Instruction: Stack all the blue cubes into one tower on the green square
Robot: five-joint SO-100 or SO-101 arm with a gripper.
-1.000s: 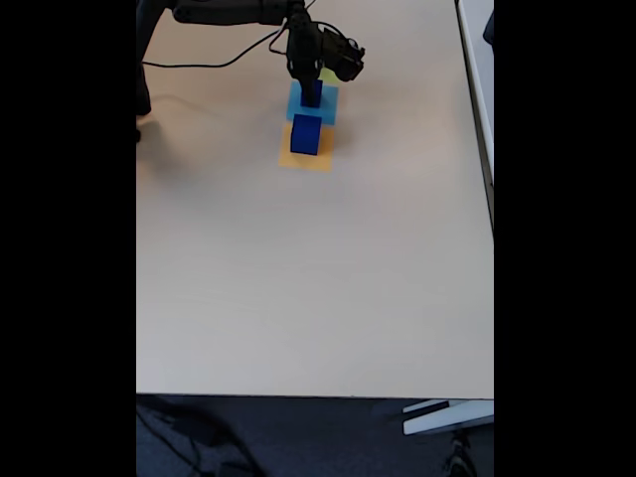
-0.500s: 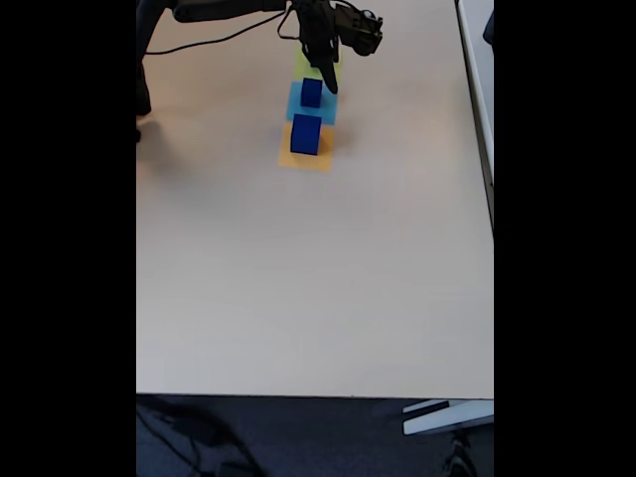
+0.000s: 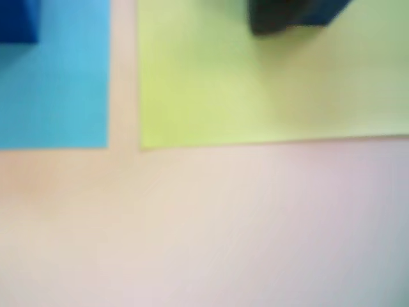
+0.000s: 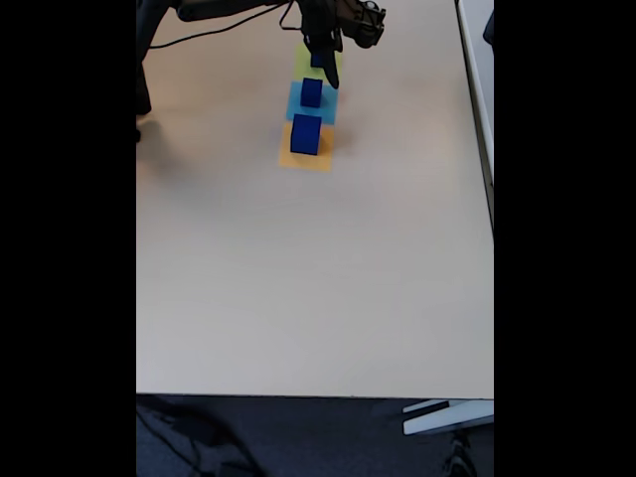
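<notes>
In the fixed view the green square [image 4: 316, 68] lies at the far end of the table, with a small blue cube [image 4: 318, 61] on or just above it. My gripper [image 4: 324, 50] hangs right over that cube; the jaws are too small and dark to read. A medium blue cube [image 4: 311, 92] stands on the light-blue square [image 4: 310, 105]. The largest blue cube [image 4: 306, 134] stands on the orange square [image 4: 304, 156]. The blurred wrist view has the green square [image 3: 255, 83], a dark blue cube [image 3: 307, 9] at its top edge, and a cube corner [image 3: 16, 19] on the light-blue square [image 3: 57, 83].
The three squares form a row along the table's far middle. The arm's base and a black cable [image 4: 214, 32] lie at the far left. The beige tabletop [image 4: 318, 278] stretches wide toward the near edge. A white table edge [image 4: 477, 60] runs along the right.
The gripper moved away from the medium cube on the light-blue square, up to the green square. The medium and large cubes stayed in place.
</notes>
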